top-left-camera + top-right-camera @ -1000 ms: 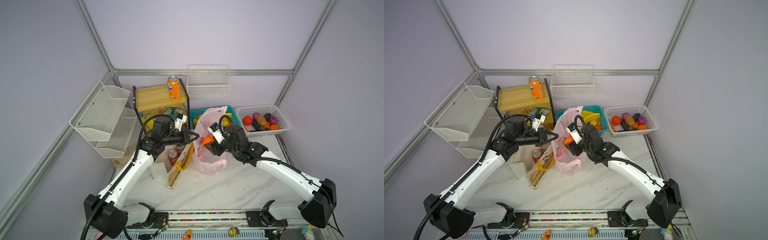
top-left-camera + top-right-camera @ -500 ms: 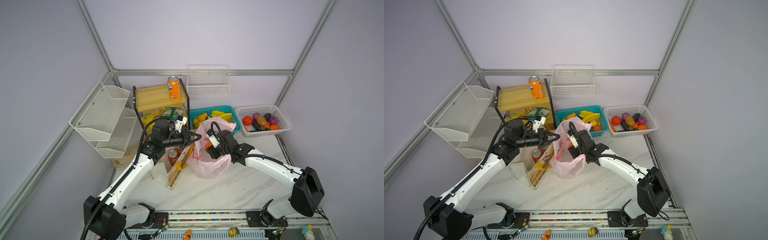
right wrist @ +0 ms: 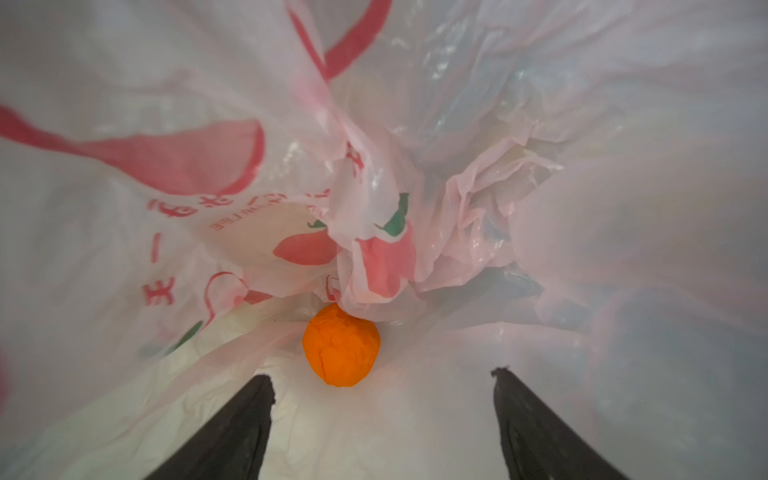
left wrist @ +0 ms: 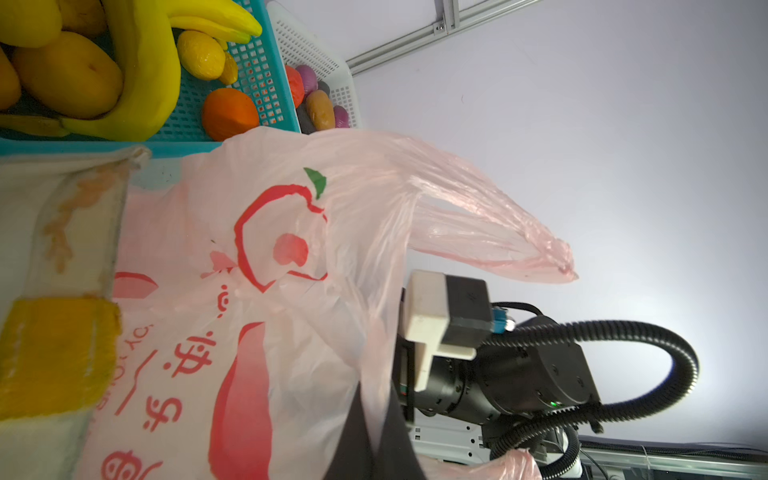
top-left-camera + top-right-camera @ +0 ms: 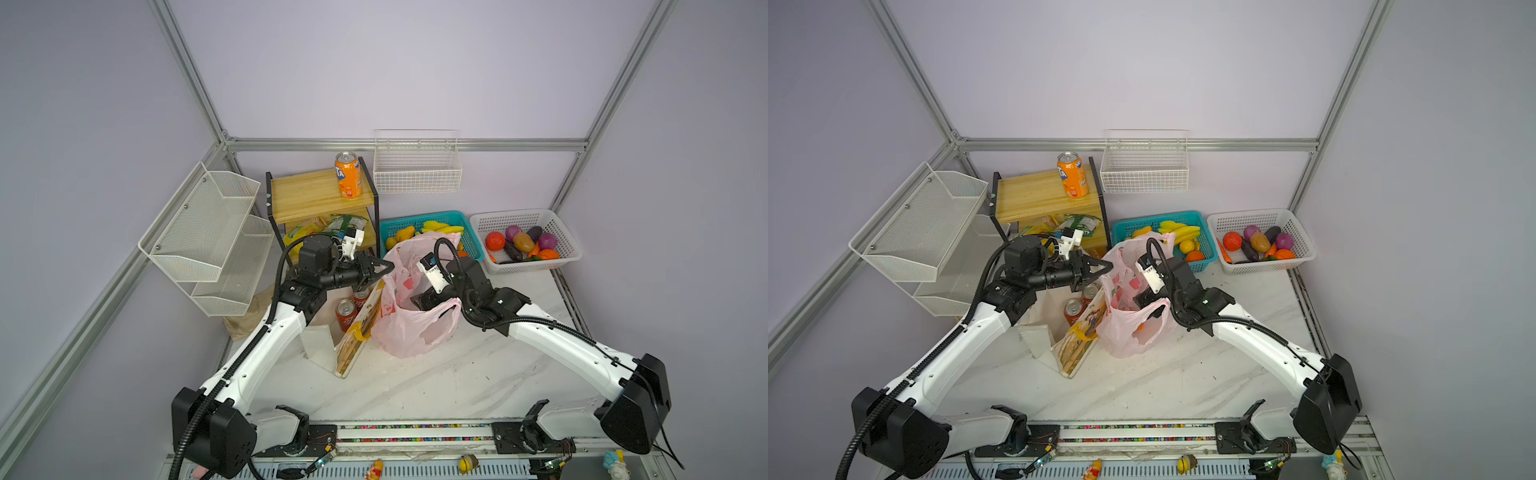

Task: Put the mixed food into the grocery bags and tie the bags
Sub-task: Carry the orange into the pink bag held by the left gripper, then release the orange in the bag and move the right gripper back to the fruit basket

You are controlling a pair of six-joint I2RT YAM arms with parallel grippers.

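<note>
Lowered into the pink bag (image 5: 411, 328), right gripper (image 3: 382, 374) is spreading empty fingers, orange fruit (image 3: 340, 345) loose at 12 o'clock; left gripper (image 5: 384, 266) is pinching the rim, best kept taut.

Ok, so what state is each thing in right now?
Pink bag, mouth open, untied.
Left claw, shut on pink bag's rim.
Right claw, open, inside the bag.
Orange fruit, loose on bag's bottom.
Tote, open.
Cola cans, upright in tote.
Orange soda can, upright on shelf.

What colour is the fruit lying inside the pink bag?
Orange. The toy fruit shows best in the right wrist view.
</note>
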